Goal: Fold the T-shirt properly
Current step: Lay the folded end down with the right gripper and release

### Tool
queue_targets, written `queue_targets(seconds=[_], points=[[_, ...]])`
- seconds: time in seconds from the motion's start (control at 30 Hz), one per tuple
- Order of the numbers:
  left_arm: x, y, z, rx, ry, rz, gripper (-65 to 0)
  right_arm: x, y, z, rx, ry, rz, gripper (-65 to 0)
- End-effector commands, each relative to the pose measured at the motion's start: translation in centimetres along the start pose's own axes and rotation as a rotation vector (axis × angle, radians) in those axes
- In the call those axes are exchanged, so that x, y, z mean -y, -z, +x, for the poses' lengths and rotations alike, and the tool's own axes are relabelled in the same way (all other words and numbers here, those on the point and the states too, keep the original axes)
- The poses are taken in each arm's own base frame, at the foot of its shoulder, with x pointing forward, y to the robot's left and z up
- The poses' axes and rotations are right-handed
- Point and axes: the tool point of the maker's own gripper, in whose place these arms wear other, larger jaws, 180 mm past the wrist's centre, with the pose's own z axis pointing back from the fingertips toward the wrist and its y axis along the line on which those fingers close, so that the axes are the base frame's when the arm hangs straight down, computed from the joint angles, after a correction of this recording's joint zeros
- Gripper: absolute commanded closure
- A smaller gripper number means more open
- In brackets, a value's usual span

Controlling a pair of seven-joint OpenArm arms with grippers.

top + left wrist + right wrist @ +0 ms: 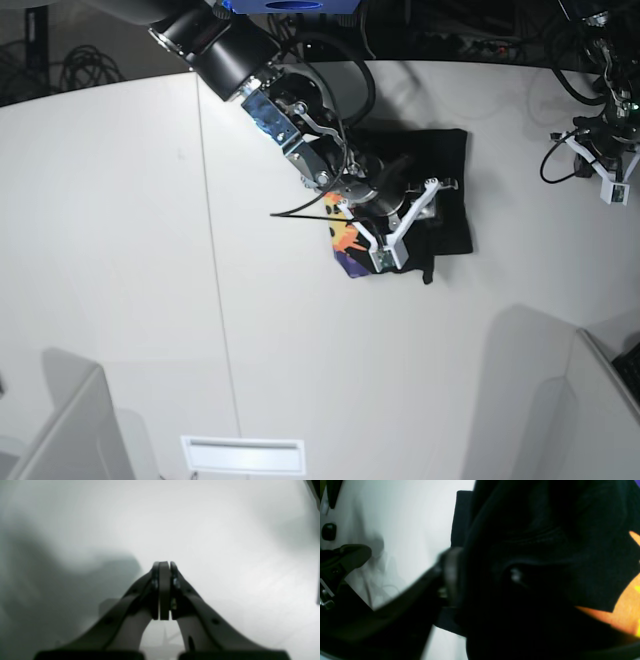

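Right wrist view: the T-shirt [545, 555] fills nearly everything directly in front of and against the right claw [480, 575]; black cloth drapes over one side of the claw while only 1 blurred finger [450, 572] shows on the other, so I cannot tell whether the jaws are apart or clamped on the fabric; a patch of orange print peeks out past the black fold, to the far side of the claw. Base view: the right claw [400, 215] sits on top of the bunched T-shirt [445, 175], whose bulk stretches away from the claw toward the far bench edge, with the printed corner just beside the claw on the near side; the cloth is a rough, partly folded block, its long axis running near to far. The left claw [165, 590], jaws pressed together and holding nothing, hovers over bare bench [225, 542], well apart from the cloth; the right arm is plainly the nearer for any next tuck.
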Motion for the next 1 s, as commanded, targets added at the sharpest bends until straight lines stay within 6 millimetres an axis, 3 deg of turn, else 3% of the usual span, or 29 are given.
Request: queue_targets(seconds=[0.0, 0.1, 0.3, 0.57, 0.73, 0.8, 0.97], points=[[-0.7, -0.5, 1.2, 0.033, 0.010, 0.016, 0.0, -1.3, -0.2, 1.9, 0.053, -0.006, 0.033, -33.2], [-0.7, -0.5, 1.2, 0.033, 0.010, 0.016, 0.0, -2.0, -0.1, 1.4, 0.043, -0.027, 0.046, -37.1], [-0.7, -0.5, 1.2, 0.034, 0.008, 0.016, 0.0, -6.1, 0.0, 0.7, 0.083, -0.161, 0.127, -37.4], [-0.7, -0.5, 1.1, 0.032, 0.008, 0.016, 0.0, -8.9, 0.1, -0.1, 0.067, -0.300, 0.184, -37.4], [-0.8, -0.4, 1.3, 0.037, 0.007, 0.016, 0.0, -13.6, -1.2, -1.7, 0.018, -0.393, 0.356, -37.5], [-0.8, -0.4, 1.5, 0.040, 0.006, 0.016, 0.0, -14.9, -2.0, -1.5, 0.015, -0.413, 0.406, -37.4], [-0.6, -0.4, 1.5, 0.045, 0.003, 0.011, 0.0, -14.4, -4.0, 0.1, 0.053, -0.446, 0.429, -36.8]])
